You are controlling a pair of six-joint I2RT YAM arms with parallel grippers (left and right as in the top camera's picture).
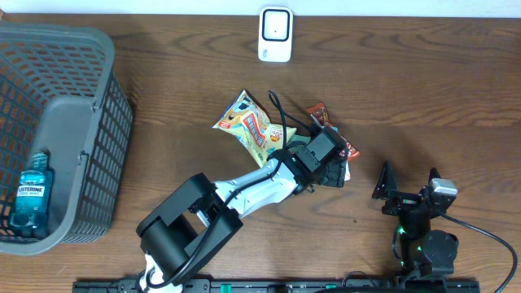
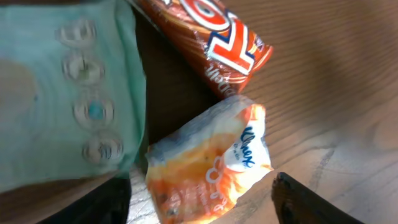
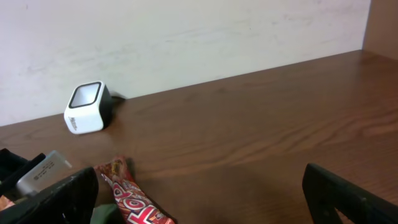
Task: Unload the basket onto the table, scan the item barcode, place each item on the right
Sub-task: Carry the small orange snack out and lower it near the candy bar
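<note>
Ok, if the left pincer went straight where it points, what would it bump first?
Most likely the orange tissue pack, right ahead of the left pincer, between its open fingers; depth is unclear.

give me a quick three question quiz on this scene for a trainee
1. True or false: the mouthwash bottle lies inside the basket.
2. What lies between the fingers of the left hand? A) orange packet B) mouthwash bottle C) basket
3. Fill in: the right hand is ____, holding nothing.
Key: 1 true; 2 A; 3 open
</note>
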